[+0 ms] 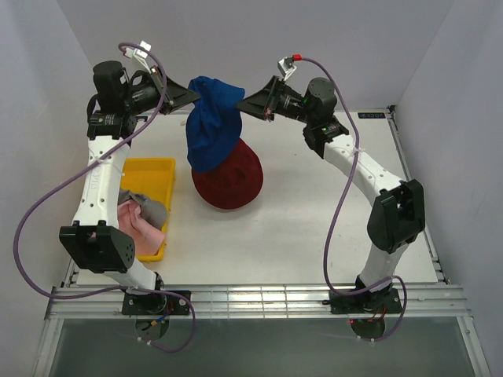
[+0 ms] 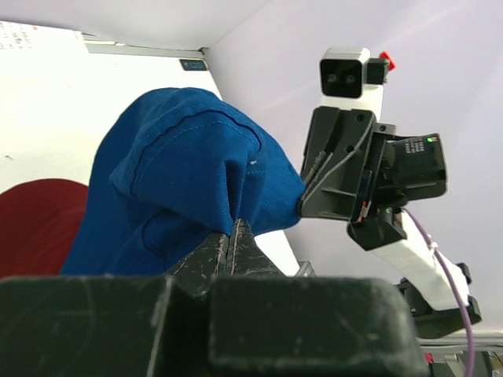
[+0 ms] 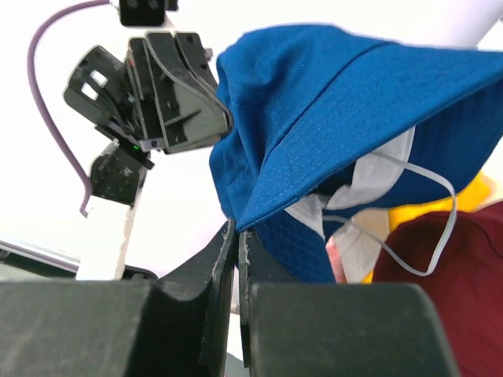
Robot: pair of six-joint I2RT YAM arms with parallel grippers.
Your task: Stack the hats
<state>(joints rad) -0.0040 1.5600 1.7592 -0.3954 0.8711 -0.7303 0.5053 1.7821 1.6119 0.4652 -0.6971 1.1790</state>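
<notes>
The navy blue hat [image 1: 212,122] hangs in the air between my two grippers, above the dark red knit hat [image 1: 232,179] that sits dome-up on the table. My left gripper [image 1: 191,96] is shut on the blue hat's left edge; in the left wrist view the jaws [image 2: 232,236] pinch the blue fabric [image 2: 181,181]. My right gripper [image 1: 250,102] is shut on its right edge; in the right wrist view the jaws [image 3: 237,236] pinch the brim of the blue hat [image 3: 330,118], with the red hat [image 3: 448,290] below. The grey hat [image 1: 145,206] and light pink hat [image 1: 141,229] lie in the yellow tray.
The yellow plastic tray [image 1: 153,169] stands at the left of the table beside my left arm. The table's back edge and white walls close in behind the held hat. A white strap or label hangs from inside the blue hat [image 3: 393,177].
</notes>
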